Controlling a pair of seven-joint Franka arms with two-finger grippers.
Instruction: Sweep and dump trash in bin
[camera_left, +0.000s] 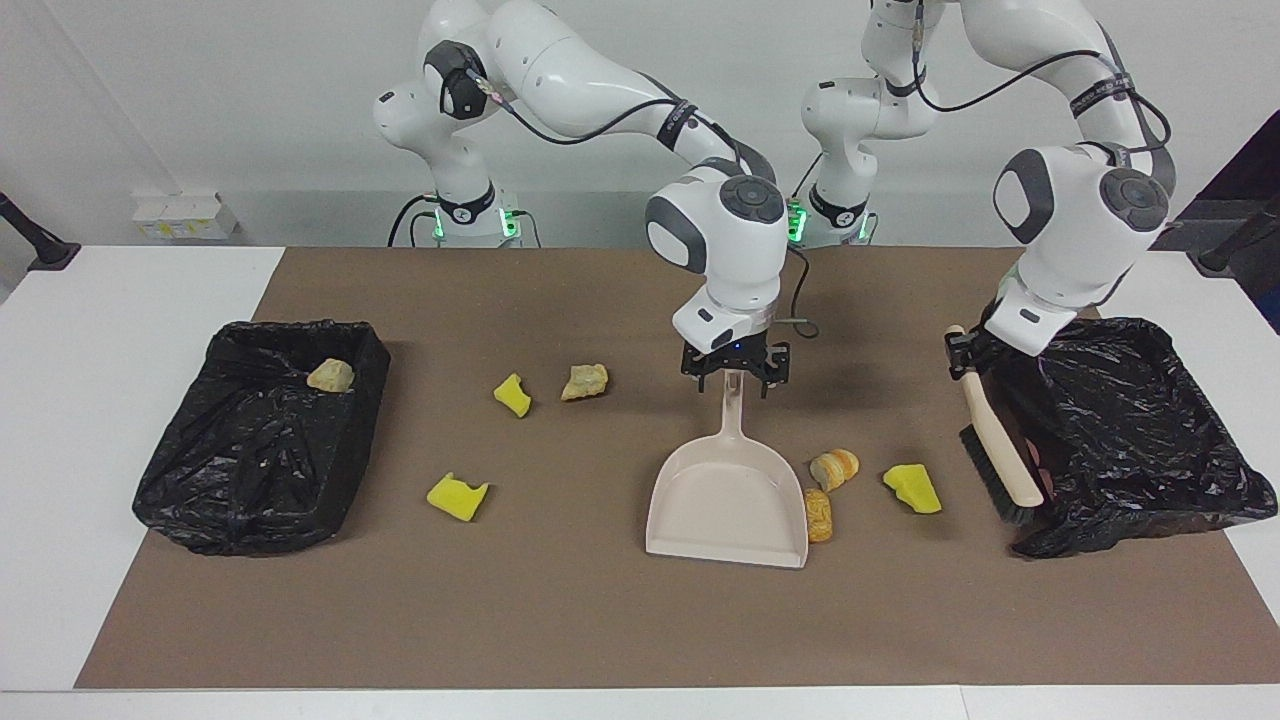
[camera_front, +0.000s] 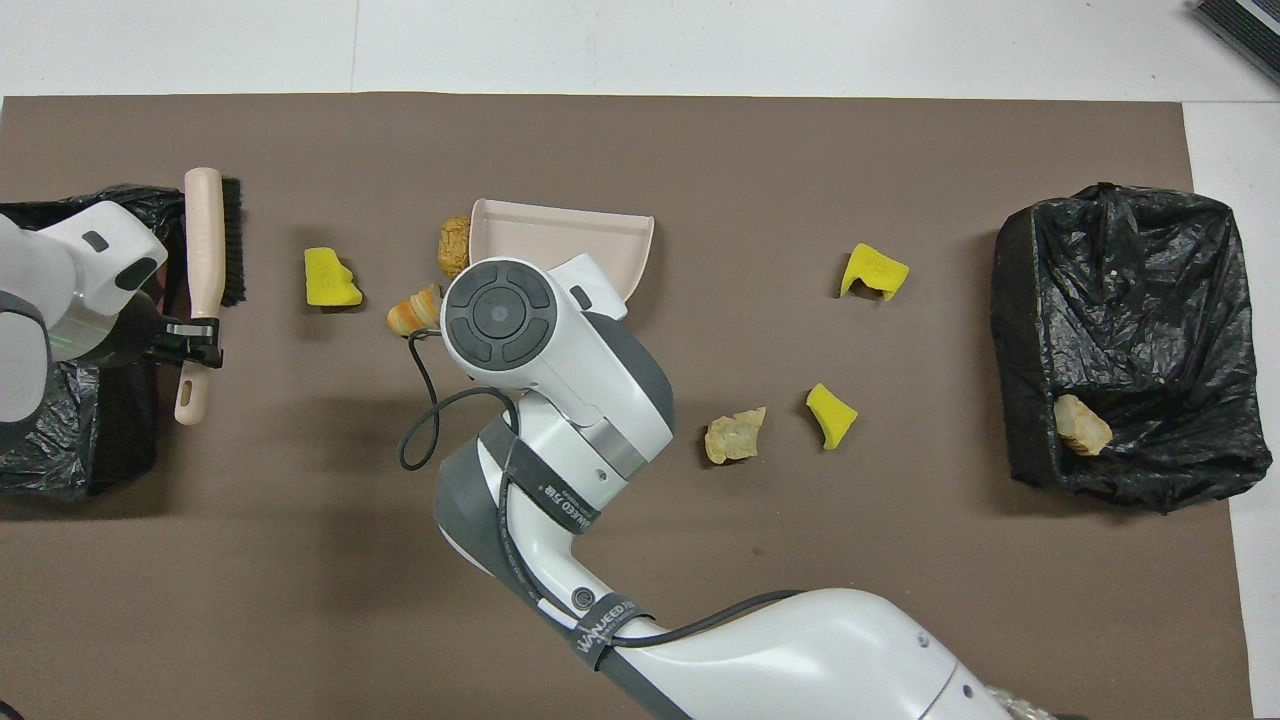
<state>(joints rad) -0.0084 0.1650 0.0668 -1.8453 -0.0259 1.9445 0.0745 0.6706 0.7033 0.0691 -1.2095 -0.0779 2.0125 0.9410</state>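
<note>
Right end effector (camera_left: 735, 372) low over the handle tip of the dustpan (camera_left: 727, 500), mid-worktop, jaws wide and astride it, not gripping. Left end effector (camera_left: 965, 355) clamped on the brush (camera_left: 1000, 455), by the rim of the bin (camera_left: 1130, 420) at the left arm's end. Trash (camera_left: 912, 489): six scraps loose, three just beside the dustpan, three toward the right arm's end. One lump (camera_left: 330, 375) lies in the second bin (camera_left: 260, 430). Judged early: dustpan empty, nearly all sweeping and dumping left.
</note>
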